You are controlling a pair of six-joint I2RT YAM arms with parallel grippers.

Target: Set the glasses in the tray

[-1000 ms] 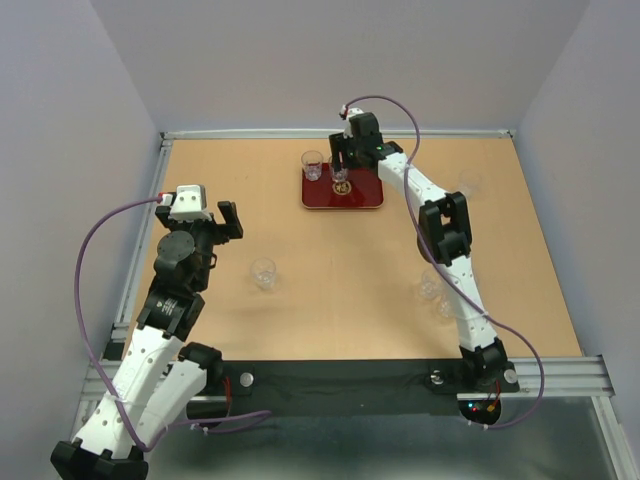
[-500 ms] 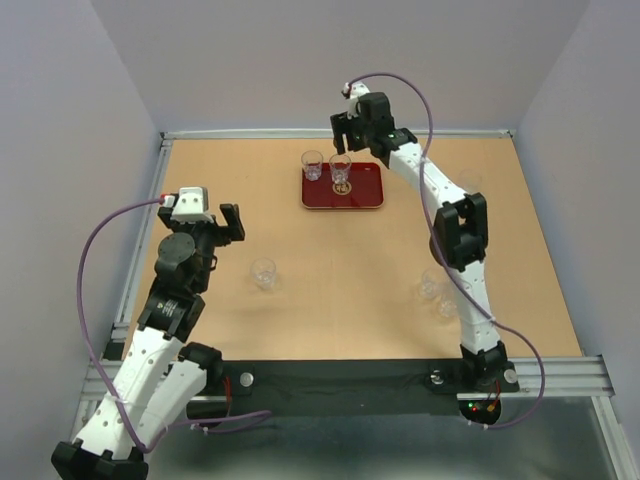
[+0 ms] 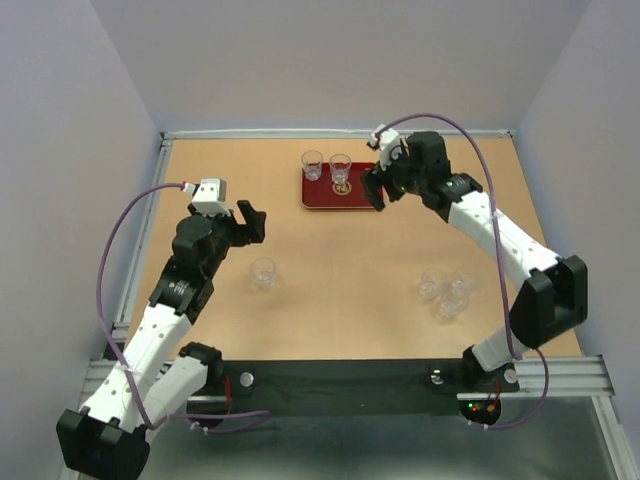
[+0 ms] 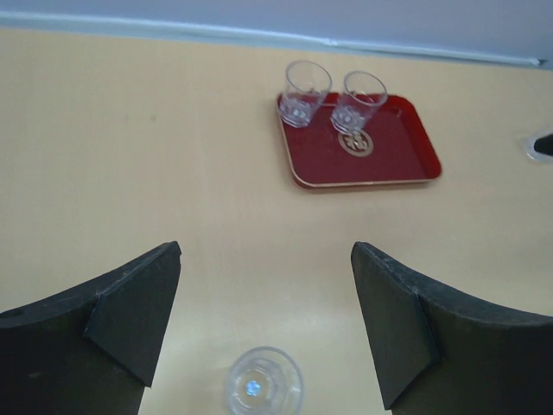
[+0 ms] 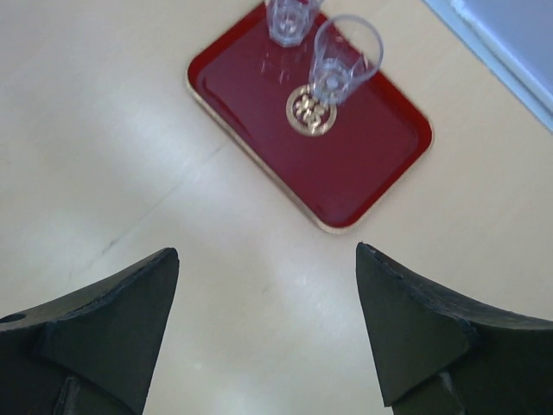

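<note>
Lone tumbler: upright on the table, near-left of the tray, centred under the left gripper (the nearer arm).
Left gripper: jaws wide, empty.
Right gripper: wide, empty, just short of the tray's near-right corner.
Tray's far-left: two tumblers.

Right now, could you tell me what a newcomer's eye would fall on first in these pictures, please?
The dark-red tray at the far middle of the table draws the eye first, with two clear glasses standing along its far edge. Next come a cluster of three glasses on the near right and a lone glass on the left, below the left arm's open jaws.
</note>
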